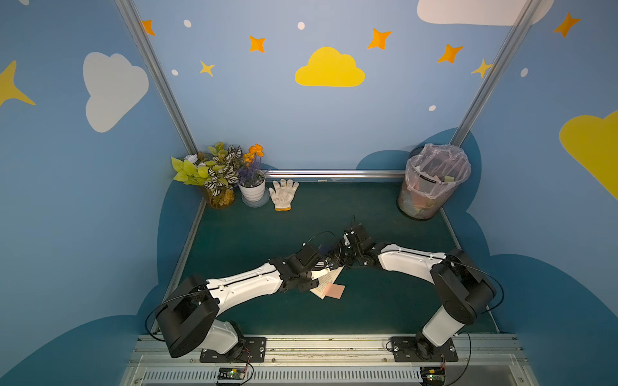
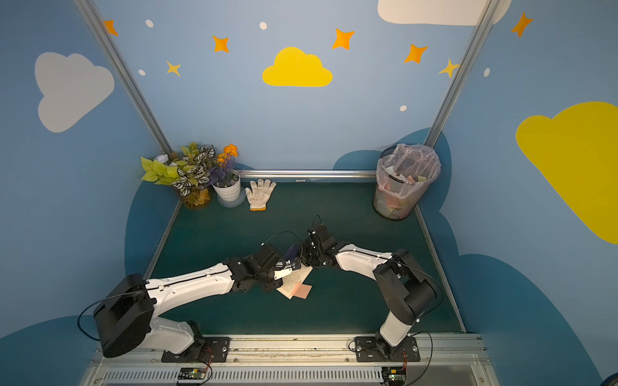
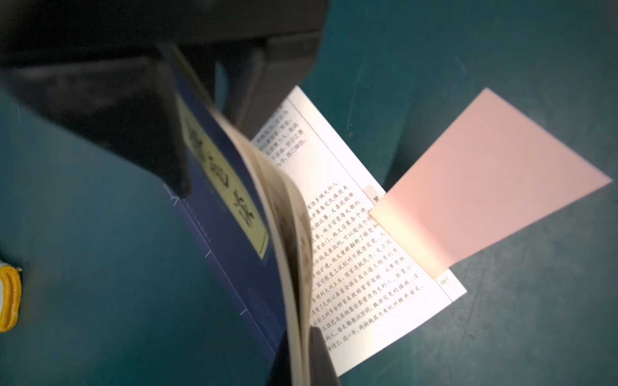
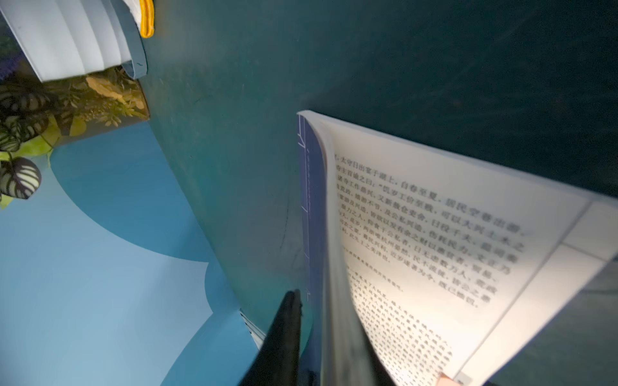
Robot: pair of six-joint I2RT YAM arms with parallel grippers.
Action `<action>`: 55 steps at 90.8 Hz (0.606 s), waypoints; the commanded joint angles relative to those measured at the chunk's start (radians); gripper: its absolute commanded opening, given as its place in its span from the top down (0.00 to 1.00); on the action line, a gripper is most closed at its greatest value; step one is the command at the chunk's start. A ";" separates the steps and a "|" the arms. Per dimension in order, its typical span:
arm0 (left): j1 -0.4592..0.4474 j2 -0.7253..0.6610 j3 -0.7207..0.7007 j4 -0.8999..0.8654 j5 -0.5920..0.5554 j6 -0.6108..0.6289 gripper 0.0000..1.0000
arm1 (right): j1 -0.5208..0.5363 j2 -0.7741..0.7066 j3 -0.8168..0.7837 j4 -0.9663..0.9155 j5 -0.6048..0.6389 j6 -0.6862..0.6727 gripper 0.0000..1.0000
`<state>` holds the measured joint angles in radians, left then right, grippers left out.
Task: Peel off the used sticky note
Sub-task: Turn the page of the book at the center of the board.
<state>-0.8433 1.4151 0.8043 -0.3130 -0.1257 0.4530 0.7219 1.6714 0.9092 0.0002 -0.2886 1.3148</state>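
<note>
A thin book (image 1: 329,280) (image 2: 295,280) lies open on the green table between both arms. A pink sticky note (image 1: 334,291) (image 2: 301,290) (image 3: 485,187) clings by one strip to the outer edge of the flat printed page (image 3: 354,254) and juts out over the table. My left gripper (image 1: 327,266) (image 3: 302,354) is shut on the raised blue cover and the leaves under it, holding them upright. My right gripper (image 1: 342,262) (image 4: 324,320) straddles the same raised bundle farther along. It is open, with a gap between one finger (image 4: 284,334) and the cover (image 4: 314,217).
A mesh waste basket (image 1: 433,182) with a plastic liner stands at the back right and holds discarded notes. At the back left are a white work glove (image 1: 282,194), a white flower pot (image 1: 252,193) and a leafy plant (image 1: 214,173). Metal rails edge the table.
</note>
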 commanded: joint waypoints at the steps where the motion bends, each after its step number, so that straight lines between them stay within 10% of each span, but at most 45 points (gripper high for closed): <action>1: 0.061 -0.026 0.016 -0.030 0.105 -0.061 0.97 | -0.005 -0.049 0.051 -0.099 0.026 -0.082 0.57; 15: 0.176 -0.028 0.017 -0.057 0.296 -0.137 0.97 | -0.011 -0.120 0.075 -0.217 0.052 -0.189 0.21; 25: 0.249 -0.021 0.013 -0.064 0.460 -0.183 0.97 | -0.008 -0.203 0.069 -0.308 0.093 -0.258 0.18; 41: 0.341 0.024 0.034 -0.077 0.613 -0.234 0.97 | 0.032 -0.300 -0.003 -0.317 0.141 -0.283 0.33; 55: 0.409 0.063 0.050 -0.085 0.734 -0.274 0.97 | 0.123 -0.239 0.002 -0.284 0.173 -0.282 0.78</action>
<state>-0.4717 1.4483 0.8280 -0.3656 0.4530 0.2317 0.7872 1.3785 0.9176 -0.2565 -0.1593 1.0634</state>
